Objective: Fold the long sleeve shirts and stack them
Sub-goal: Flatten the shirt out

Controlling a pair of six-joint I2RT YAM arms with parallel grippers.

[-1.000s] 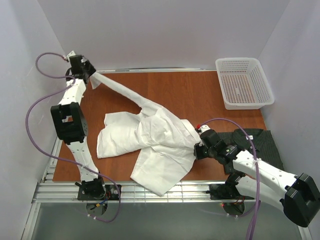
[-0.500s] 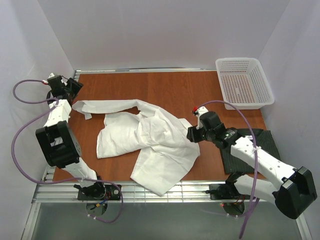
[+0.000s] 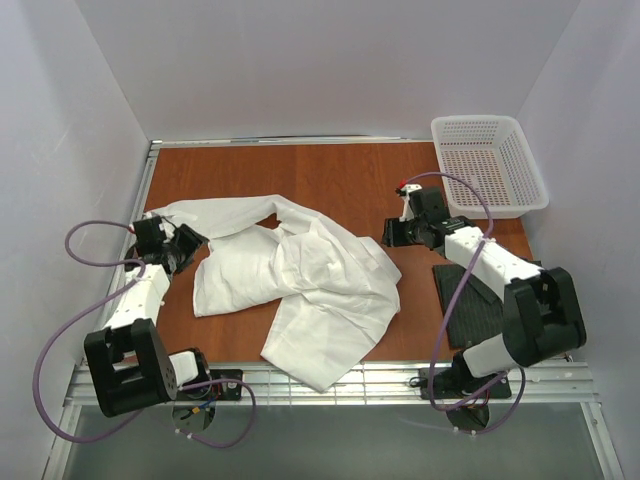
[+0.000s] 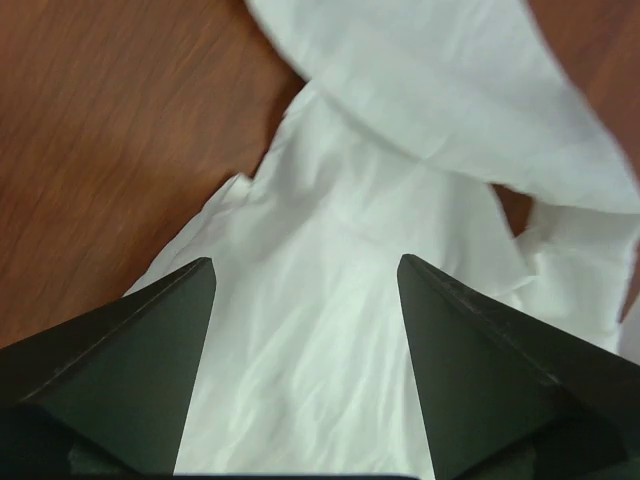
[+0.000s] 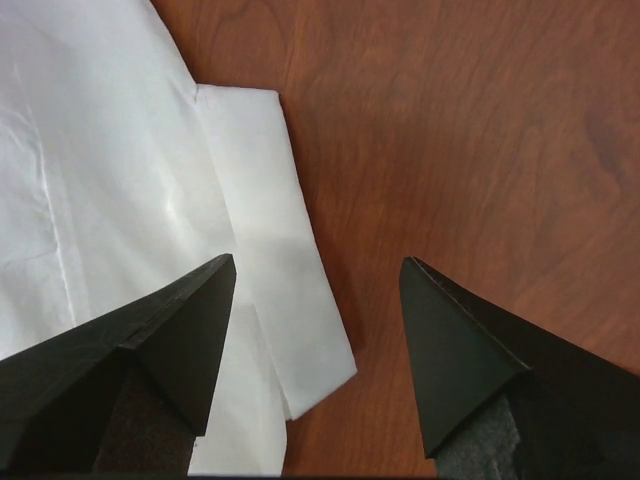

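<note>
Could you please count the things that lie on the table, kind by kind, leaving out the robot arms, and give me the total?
Shirts: 2 (white shirt, dark shirt)
Baskets: 1 (white mesh basket)
Total: 3

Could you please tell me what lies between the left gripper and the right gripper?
The crumpled white shirt lies there, reaching from near the left gripper to near the right gripper; the top view shows it.
</note>
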